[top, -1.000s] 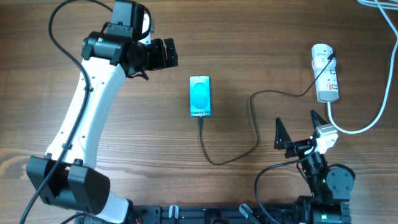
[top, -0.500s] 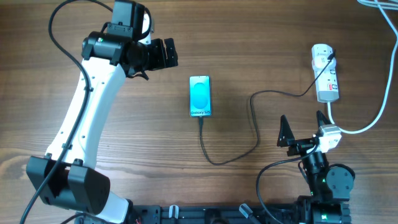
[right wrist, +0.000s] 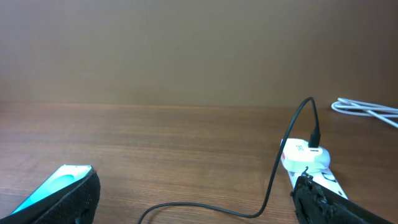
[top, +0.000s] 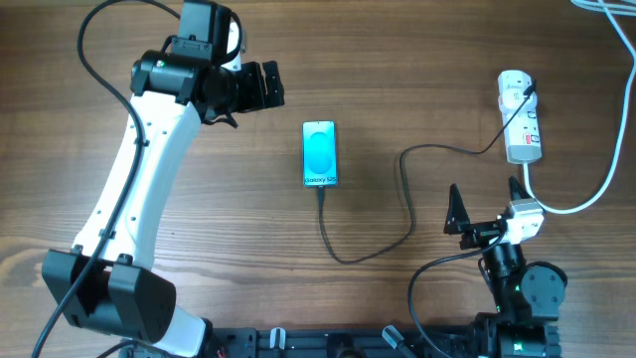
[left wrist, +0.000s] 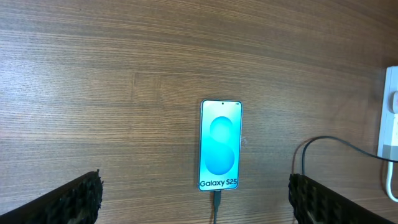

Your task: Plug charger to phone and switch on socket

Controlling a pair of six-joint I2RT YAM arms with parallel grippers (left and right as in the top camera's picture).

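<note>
You find the phone (top: pixel 320 153) lying flat mid-table (top: pixel 248 229), screen lit cyan. One end of the charger (top: pixel 401 164) meets the phone's near edge. The other enters the socket (top: pixel 520 117) at the far right. The left gripper (top: pixel 270 86) and right gripper (top: pixel 485 206) both stand spread wide, gripping nothing. You cannot read the switch position.

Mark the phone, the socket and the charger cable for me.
phone (top: pixel 320 151): overhead view, middle of screen.
socket (top: pixel 525 139): overhead view, white body's lower half.
charger (top: pixel 321 209): overhead view, cable just below phone.
</note>
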